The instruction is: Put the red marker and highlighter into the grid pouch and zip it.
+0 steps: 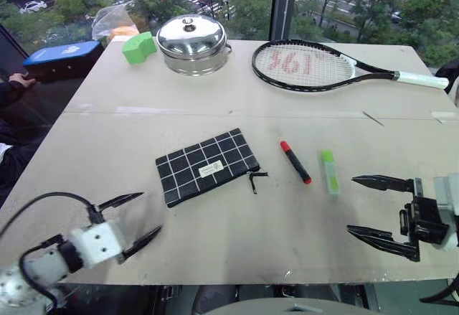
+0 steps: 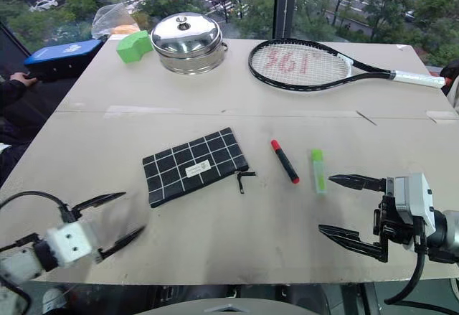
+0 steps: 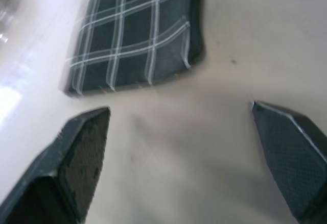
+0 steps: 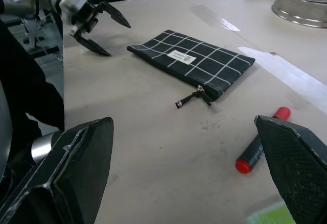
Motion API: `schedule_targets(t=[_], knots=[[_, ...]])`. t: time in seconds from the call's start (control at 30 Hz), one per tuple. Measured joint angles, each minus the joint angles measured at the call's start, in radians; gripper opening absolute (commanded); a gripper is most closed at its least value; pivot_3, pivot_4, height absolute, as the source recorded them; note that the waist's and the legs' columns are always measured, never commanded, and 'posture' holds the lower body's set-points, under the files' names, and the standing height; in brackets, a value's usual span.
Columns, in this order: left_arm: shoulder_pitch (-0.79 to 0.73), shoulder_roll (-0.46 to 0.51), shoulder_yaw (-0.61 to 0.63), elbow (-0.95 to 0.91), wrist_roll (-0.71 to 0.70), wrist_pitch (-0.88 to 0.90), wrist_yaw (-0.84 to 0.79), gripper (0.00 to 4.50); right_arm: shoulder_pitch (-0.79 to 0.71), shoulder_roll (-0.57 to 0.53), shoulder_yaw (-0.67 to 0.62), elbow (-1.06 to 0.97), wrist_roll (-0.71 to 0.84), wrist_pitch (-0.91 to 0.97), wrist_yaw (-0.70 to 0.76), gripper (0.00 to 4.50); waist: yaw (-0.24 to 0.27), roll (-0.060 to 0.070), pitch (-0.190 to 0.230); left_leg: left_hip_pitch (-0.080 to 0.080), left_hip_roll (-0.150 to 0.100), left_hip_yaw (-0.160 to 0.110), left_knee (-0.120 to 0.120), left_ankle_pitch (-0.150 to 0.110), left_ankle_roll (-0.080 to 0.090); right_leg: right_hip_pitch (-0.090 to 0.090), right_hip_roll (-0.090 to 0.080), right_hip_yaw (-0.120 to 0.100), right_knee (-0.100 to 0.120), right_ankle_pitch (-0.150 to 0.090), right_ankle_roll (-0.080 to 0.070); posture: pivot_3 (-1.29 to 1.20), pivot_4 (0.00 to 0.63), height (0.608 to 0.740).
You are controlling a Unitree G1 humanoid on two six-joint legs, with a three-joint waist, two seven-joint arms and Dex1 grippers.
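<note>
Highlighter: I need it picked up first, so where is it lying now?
The highlighter lies on the table right of the red marker, just ahead of the open right gripper.

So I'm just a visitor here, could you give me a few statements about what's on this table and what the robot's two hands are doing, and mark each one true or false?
1. The red marker lies between the grid pouch and the highlighter. True.
2. The highlighter is already inside the pouch. False: it lies on the table, right of the marker.
3. The left gripper is open and holds nothing. True.
4. The right gripper is clamped on the marker. False: it is open and empty, near the highlighter.
5. The tennis racket rests on top of the pouch. False: it lies at the far side, beside the steel pot.
</note>
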Motion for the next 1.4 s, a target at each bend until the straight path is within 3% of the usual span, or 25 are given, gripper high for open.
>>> schedule_targets(t=[0.07,0.1,0.2,0.47,0.57,0.8,0.83,1.1,1.23,1.4], knots=[[-0.022,-0.021,-0.019,-0.005,0.063,-0.004,0.074,4.50,0.007,0.000,0.000,-0.004,0.005,0.000,-0.004,4.48,0.003,0.004,-0.005,0.000,0.000,0.000,0.000,-0.001,-0.001,0.000,0.000,0.000,0.000,0.000,0.000,0.00,0.150,0.740],[-0.071,-0.041,-0.062,-0.007,0.161,0.011,0.164,4.50,0.009,0.000,0.000,-0.004,0.010,0.006,-0.007,4.48,0.009,0.011,-0.007,0.001,0.000,0.001,0.000,0.000,0.000,0.000,0.000,-0.001,0.001,-0.001,0.002,0.00,0.150,0.740],[-0.119,-0.041,-0.096,-0.006,0.241,0.030,0.239,4.50,0.010,0.000,0.000,-0.004,0.015,0.007,-0.011,4.48,0.013,0.014,-0.010,0.004,0.001,0.001,0.000,0.001,0.002,0.000,0.002,-0.002,0.006,-0.002,0.003,0.00,0.150,0.740],[-0.247,-0.041,-0.228,0.017,0.348,0.159,0.365,4.50,0.013,0.000,0.000,-0.005,0.024,0.008,-0.031,4.48,0.016,0.020,-0.016,0.004,0.001,0.002,0.001,0.002,0.002,0.001,0.004,-0.002,0.007,-0.001,0.003,0.00,0.150,0.740],[-0.284,-0.027,-0.261,0.063,0.317,0.164,0.366,3.73,0.014,0.000,0.000,-0.015,0.025,0.008,-0.047,4.50,0.016,0.022,-0.018,0.005,0.001,0.002,0.001,0.002,0.002,0.001,0.004,-0.002,0.007,-0.001,0.003,0.00,0.150,0.740],[-0.388,0.056,-0.345,0.178,0.173,0.180,0.220,0.32,0.014,0.005,-0.001,-0.031,0.032,0.010,-0.087,4.50,0.015,0.023,-0.020,0.005,0.001,0.002,0.001,0.002,0.002,0.001,0.004,-0.004,0.007,-0.002,0.003,0.00,0.150,0.740],[-0.405,0.075,-0.351,0.186,0.154,0.195,0.194,0.03,0.010,0.005,-0.001,-0.039,0.035,0.012,-0.098,4.50,0.014,0.023,-0.020,0.005,0.001,0.002,0.001,0.002,0.002,0.001,0.004,-0.004,0.007,-0.002,0.003,0.00,0.150,0.740],[-0.373,0.123,-0.350,0.099,0.040,0.359,0.111,0.03,-0.006,0.030,0.074,-0.122,0.011,0.055,-0.234,4.50,-0.009,0.018,-0.017,0.003,0.003,0.001,0.000,0.002,0.002,-0.001,0.005,-0.003,0.007,-0.002,0.003,0.00,0.150,0.740],[-0.333,0.119,-0.347,-0.144,-0.098,0.659,0.052,0.03,-0.159,0.051,0.223,-0.144,0.028,0.268,-0.482,4.50,-0.020,0.005,-0.010,0.002,0.003,0.002,0.001,0.002,0.002,-0.002,0.004,0.000,0.007,-0.002,0.003,0.00,0.150,0.740],[-0.402,0.094,-0.398,-0.312,-0.173,0.942,0.058,0.03,-0.397,0.204,0.392,-0.086,0.152,0.548,-0.781,4.50,-0.023,0.000,-0.008,0.000,0.002,0.001,0.001,0.002,0.002,-0.002,0.004,0.000,0.007,0.001,-0.002,0.00,0.150,0.740]])
